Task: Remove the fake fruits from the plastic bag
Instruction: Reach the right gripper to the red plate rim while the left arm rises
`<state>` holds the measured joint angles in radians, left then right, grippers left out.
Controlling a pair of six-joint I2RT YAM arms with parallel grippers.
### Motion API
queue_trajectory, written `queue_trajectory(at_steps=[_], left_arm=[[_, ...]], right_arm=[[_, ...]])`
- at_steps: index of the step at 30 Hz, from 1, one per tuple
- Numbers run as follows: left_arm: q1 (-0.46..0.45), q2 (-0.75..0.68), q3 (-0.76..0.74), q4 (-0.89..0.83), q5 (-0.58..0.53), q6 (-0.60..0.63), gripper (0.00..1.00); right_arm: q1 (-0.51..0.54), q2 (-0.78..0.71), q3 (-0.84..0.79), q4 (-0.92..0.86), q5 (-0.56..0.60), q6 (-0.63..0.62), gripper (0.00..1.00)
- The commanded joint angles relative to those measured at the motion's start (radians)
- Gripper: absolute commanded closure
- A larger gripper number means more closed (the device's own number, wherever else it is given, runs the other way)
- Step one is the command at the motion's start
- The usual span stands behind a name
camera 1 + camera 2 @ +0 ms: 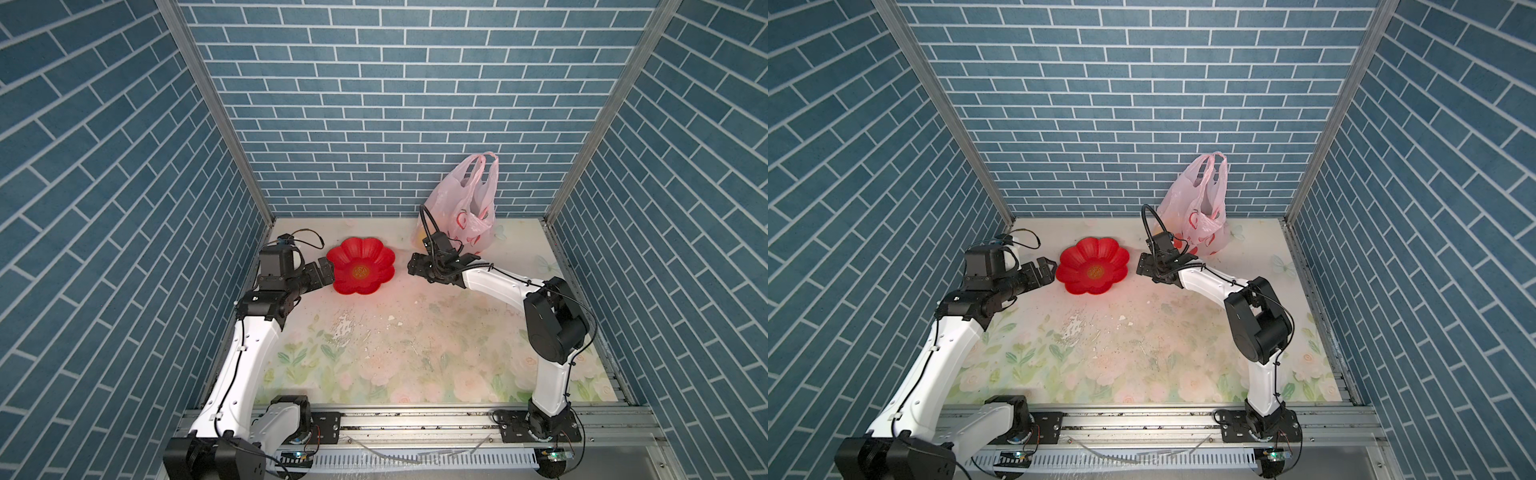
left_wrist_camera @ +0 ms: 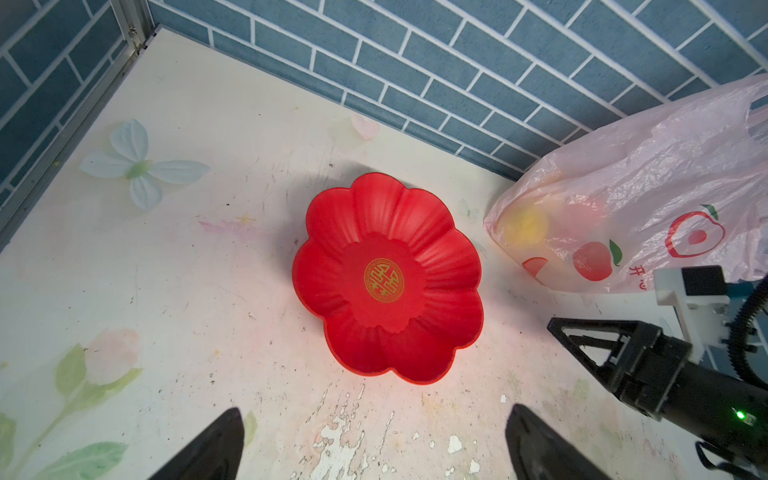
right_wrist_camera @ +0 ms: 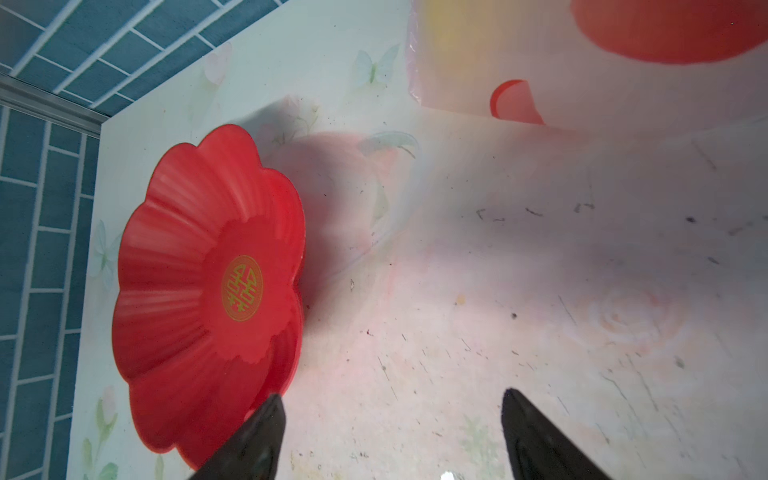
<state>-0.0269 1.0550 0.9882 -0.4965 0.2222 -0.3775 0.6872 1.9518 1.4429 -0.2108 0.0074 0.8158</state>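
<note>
Two sets of jaws, left and right, spread and empty. The fruits (image 2: 524,226) lie inside the bag (image 1: 453,199), far right. Risk: jaws pinch thin film, dragging the bag instead.

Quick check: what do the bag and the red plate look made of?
The plastic bag: thin translucent pale-pink film, crinkled and glossy, a yellow shape showing through. The red plate: looks like rigid moulded plastic, smooth semi-gloss, fluted petals with soft highlights.
</note>
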Motion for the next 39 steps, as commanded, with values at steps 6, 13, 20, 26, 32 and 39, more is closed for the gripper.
queue_trajectory(at_steps=[6, 13, 20, 26, 32, 39], left_arm=[[-0.007, 0.007, 0.001, 0.001, 0.020, 0.017, 0.01], [-0.009, 0.023, 0.001, 0.005, 0.032, 0.016, 0.01], [-0.011, 0.043, 0.006, 0.004, 0.046, 0.015, 0.01], [-0.014, 0.047, 0.009, 0.000, 0.050, 0.017, 0.01], [-0.013, 0.045, 0.012, -0.001, 0.055, 0.017, 0.01], [-0.013, 0.037, 0.011, -0.002, 0.055, 0.016, 0.01]], right_arm=[[0.010, 0.121, 0.113, 0.039, -0.083, 0.078, 0.21], [0.020, 0.204, 0.186, 0.053, -0.144, 0.091, 0.29], [0.039, 0.275, 0.256, 0.040, -0.181, 0.094, 0.35], [0.051, 0.322, 0.305, 0.019, -0.201, 0.101, 0.46], [0.056, 0.344, 0.330, 0.012, -0.216, 0.111, 0.66], [0.060, 0.352, 0.335, 0.001, -0.224, 0.123, 0.83]])
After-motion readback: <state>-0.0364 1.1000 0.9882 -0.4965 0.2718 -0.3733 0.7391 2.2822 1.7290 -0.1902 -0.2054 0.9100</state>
